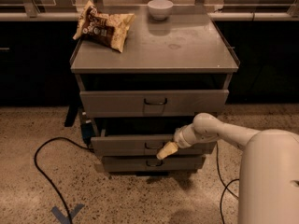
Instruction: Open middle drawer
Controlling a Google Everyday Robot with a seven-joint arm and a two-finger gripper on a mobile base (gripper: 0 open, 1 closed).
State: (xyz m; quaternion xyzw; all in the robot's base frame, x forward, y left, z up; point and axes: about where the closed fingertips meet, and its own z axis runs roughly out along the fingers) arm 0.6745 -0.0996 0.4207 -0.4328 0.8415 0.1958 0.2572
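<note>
A grey metal cabinet has three drawers in its front. The middle drawer (126, 144) has a low grey front with a small dark wire handle (153, 146) at its centre, and its front stands a little out from the cabinet. My gripper (166, 150) is at the end of a white arm that reaches in from the right. Its cream tip is right beside the handle, just to the handle's right and slightly below. The top drawer (154, 102) is taller and also stands out. The bottom drawer (152, 163) is the lowest.
On the cabinet top (187, 45) lie a chip bag (103, 26) at the back left and a white bowl (160, 8) at the back centre. A black cable (44, 171) loops over the speckled floor at the left. My white base (268, 181) fills the lower right.
</note>
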